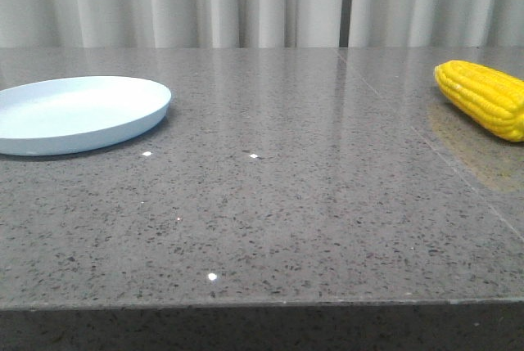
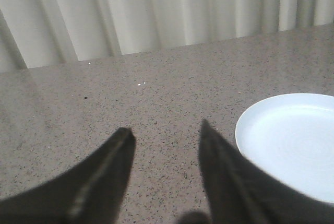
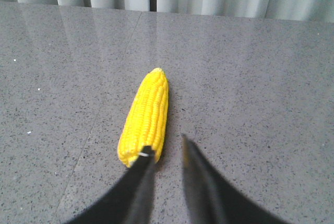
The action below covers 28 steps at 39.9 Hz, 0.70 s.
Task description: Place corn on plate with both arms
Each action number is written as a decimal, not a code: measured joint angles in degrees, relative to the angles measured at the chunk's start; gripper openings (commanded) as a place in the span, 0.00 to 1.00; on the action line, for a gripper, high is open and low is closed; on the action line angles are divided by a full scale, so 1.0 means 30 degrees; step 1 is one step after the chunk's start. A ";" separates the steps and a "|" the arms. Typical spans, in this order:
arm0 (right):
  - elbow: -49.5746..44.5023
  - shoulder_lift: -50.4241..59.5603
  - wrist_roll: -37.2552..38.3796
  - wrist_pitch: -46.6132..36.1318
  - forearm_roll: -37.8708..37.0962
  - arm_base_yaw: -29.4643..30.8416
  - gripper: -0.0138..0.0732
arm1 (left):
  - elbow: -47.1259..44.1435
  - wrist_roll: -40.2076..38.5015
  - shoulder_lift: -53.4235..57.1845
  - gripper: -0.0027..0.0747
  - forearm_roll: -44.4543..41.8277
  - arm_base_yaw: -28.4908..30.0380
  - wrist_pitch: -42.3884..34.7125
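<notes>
Pre-grasp: corn not picked up yet, plate bare.

My right end effector [image 3: 166, 151] hovers with fingers slightly apart, gripping nothing; the corn [image 3: 146, 115] lies flat on the table [image 3: 250, 88] just ahead of it, its near butt end beside one fingertip, not between the two. My left end effector [image 2: 166, 132] has fingers partly open, holding nothing, with the plate [image 2: 292, 140] just beside it. Step in hand looks like the approach. Next I probably need to widen the right fingers, centre over the cob and straddle it.
</notes>
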State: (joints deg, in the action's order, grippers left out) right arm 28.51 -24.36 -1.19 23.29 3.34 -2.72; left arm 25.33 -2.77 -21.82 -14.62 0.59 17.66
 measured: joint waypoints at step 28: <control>0.0000 0.0000 0.0000 -0.0206 0.0009 0.0000 0.84 | 0.0965 0.0000 -0.2934 0.88 0.1618 -0.0473 -0.1032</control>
State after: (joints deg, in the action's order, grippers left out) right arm 28.51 -24.36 -1.19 22.68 3.37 -2.72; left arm 28.22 -2.77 -30.62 -9.77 -0.83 14.57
